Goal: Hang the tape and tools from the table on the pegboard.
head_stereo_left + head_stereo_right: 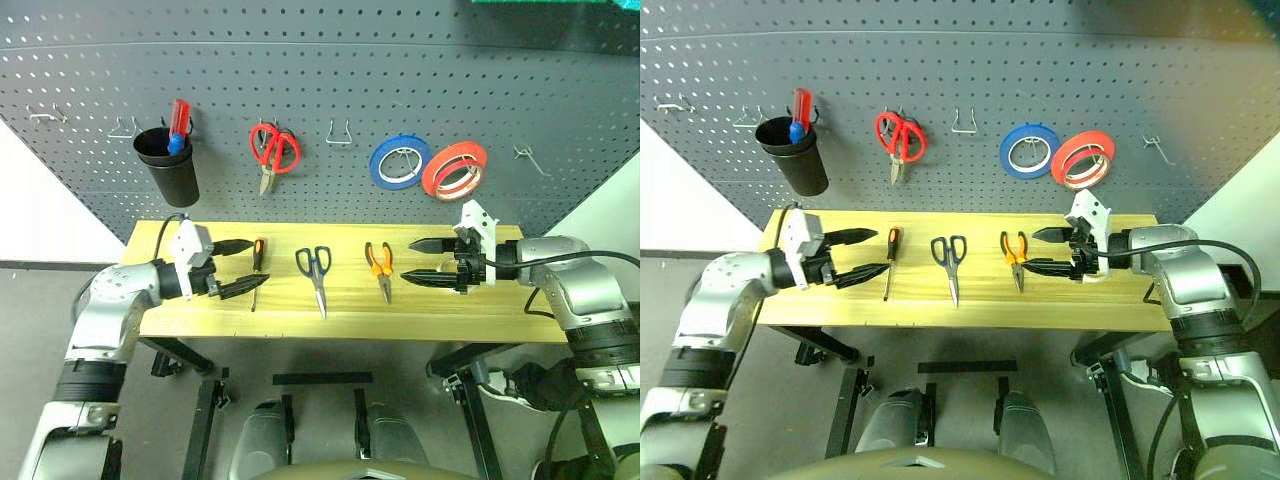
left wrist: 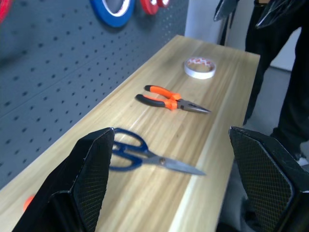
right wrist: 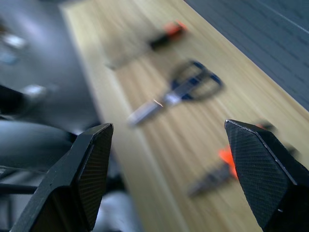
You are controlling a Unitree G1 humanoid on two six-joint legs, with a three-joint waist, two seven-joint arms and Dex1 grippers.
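Observation:
On the light wood table (image 1: 300, 322) lie a screwdriver (image 1: 257, 262) with a black-and-orange handle, dark-blue-handled scissors (image 1: 316, 272) and orange-handled pliers (image 1: 380, 268). The white tape (image 2: 200, 67) lies flat near the table's right end, beyond the pliers. My left gripper (image 1: 254, 263) hovers open over the table's left part, its tips well above the screwdriver. At the right, my right gripper (image 1: 406, 259) is open and points left toward the pliers, holding nothing. The dark grey pegboard (image 1: 320, 90) rises behind the table.
On the pegboard hang a black cup (image 1: 168, 165) with a red-and-blue tool, red-handled scissors (image 1: 272, 150), a blue roll (image 1: 400, 160) and a red-orange roll (image 1: 454, 170). Bare wire hooks sit at the centre (image 1: 338, 132), far right (image 1: 528, 155) and far left (image 1: 48, 116).

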